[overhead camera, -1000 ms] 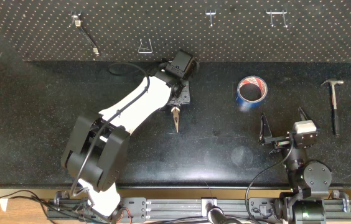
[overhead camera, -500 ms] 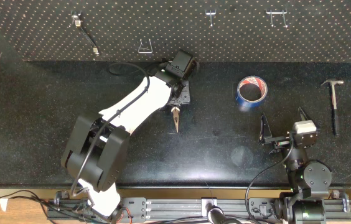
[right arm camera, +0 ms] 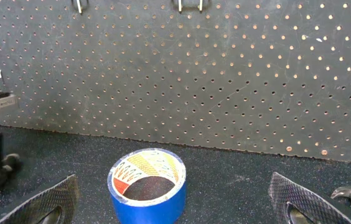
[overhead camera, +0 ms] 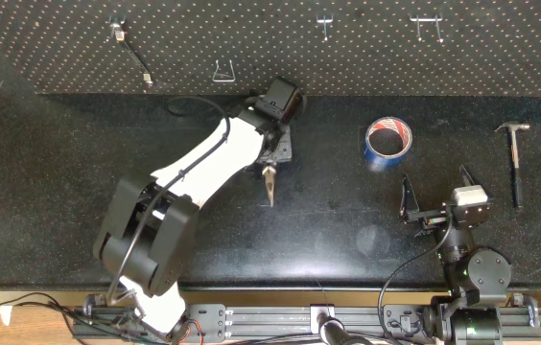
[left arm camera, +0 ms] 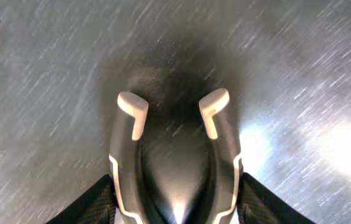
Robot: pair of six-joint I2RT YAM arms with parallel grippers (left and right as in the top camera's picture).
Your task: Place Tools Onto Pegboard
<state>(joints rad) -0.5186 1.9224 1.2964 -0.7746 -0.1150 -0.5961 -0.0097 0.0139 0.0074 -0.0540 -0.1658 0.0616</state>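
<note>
Black speckled worktop (overhead camera: 347, 240) meets a dark pegboard (overhead camera: 366, 48) at 12 o'clock; pliers (overhead camera: 270, 184) lie at centre, tape roll (overhead camera: 388, 142) at 2 o'clock, hammer (overhead camera: 514, 163) at 3 o'clock; left gripper (left arm camera: 172, 112) fingers closed on the pliers' handles; right gripper (overhead camera: 435, 182) fingers released.

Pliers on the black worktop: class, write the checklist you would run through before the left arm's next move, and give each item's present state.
1. Left end effector open: no, its fingers are closed on the pliers' handles.
2. Pliers between those fingers: ok; their nose sticks out from beneath the arm.
3. Free holder on the pegboard: ok, the triangular wire hook is bare.
4. Right end effector out of the way: ok, open and far off beside the tape roll.
5. All tools hung: not ok; the hammer and tape roll lie on the worktop.
</note>
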